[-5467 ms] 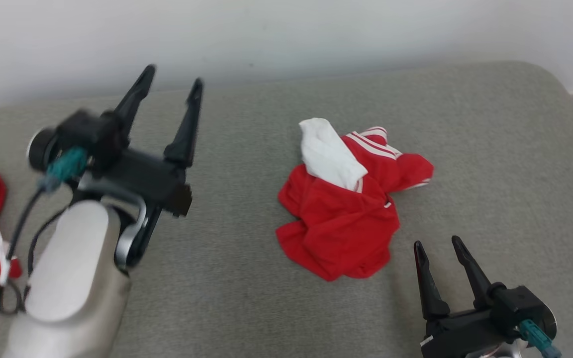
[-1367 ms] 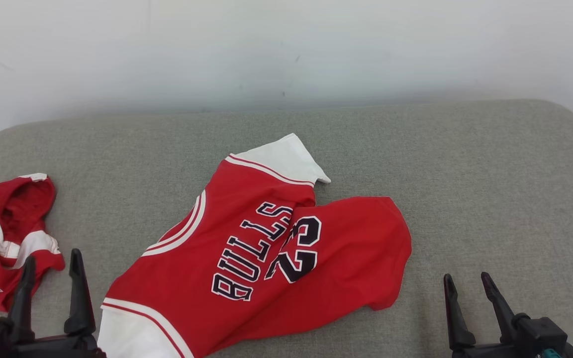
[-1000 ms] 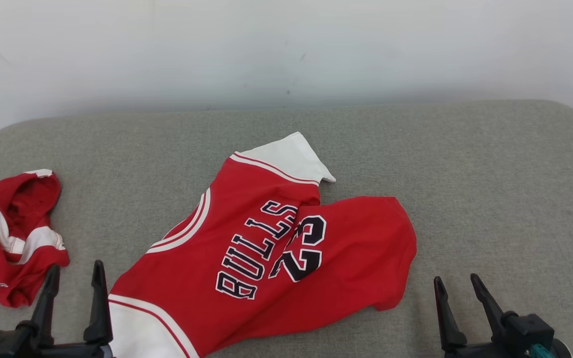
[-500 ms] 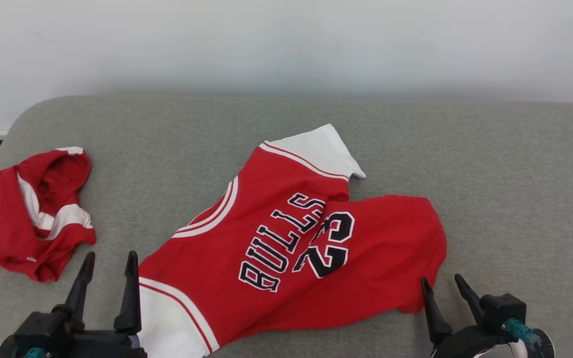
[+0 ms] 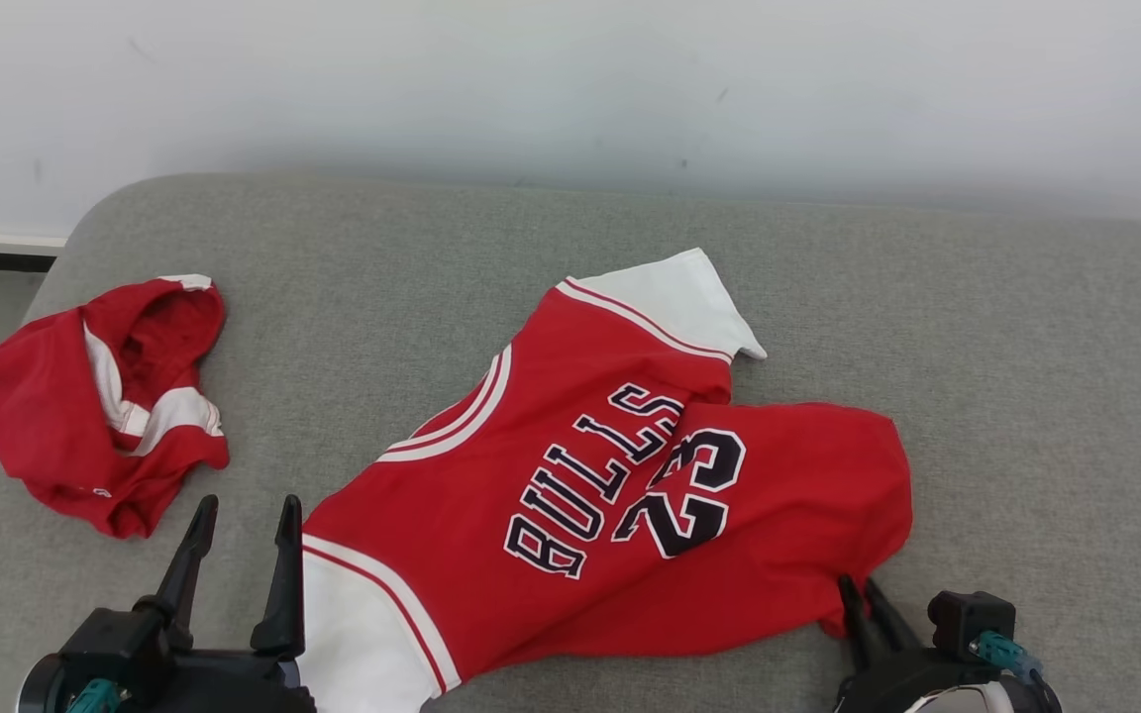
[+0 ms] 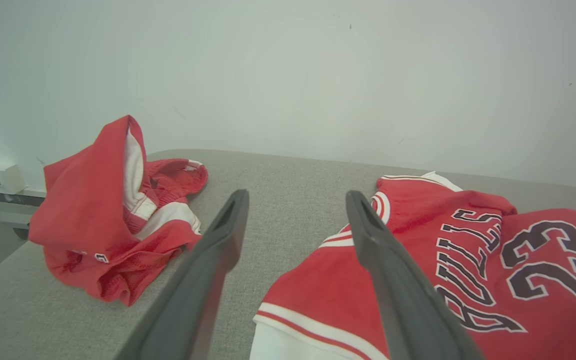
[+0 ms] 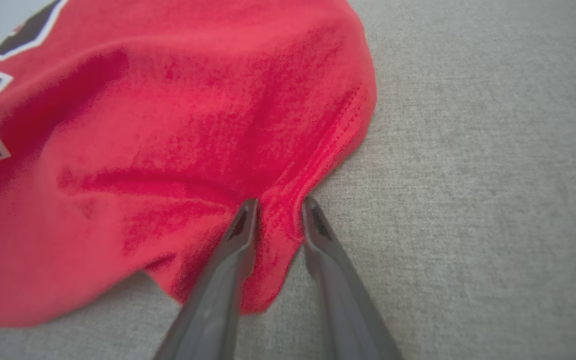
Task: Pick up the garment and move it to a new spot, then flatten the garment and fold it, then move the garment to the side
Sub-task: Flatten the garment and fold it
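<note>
Shows jersey [image 5: 610,485] spread on the cushion [image 5: 1026,396], right gripper [image 5: 858,586], wide a second ago, now pinched on its near right corner [image 7: 273,235], left gripper [image 5: 249,505] spread apart beside the white band [image 5: 353,634]: likely the first hold for pulling it flat.

The jersey [image 5: 620,475] is red with white trim and black "BULLS 23" lettering; it lies print up, mostly spread, slanting across the middle of the head view, one part overlapping the other, its lower right corner puckered into a ridge
</note>
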